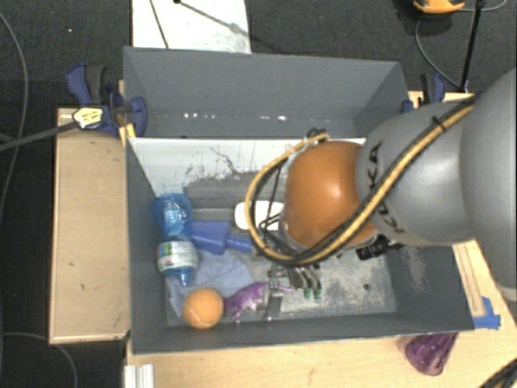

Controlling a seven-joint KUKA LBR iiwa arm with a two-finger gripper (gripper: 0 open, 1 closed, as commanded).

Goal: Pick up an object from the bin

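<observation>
Lump of purple stuff (246, 299) lay just left of the jaws by the bin's (323, 335) near wall, long axis roughly left-right; whether the jaws stood open could not be told.

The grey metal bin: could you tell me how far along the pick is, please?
Done: the arm is down inside the grey metal bin. In hand: the gripper sits beside the crumpled purple object, near the round orange ball. Left: gripping and lifting something out.
</observation>
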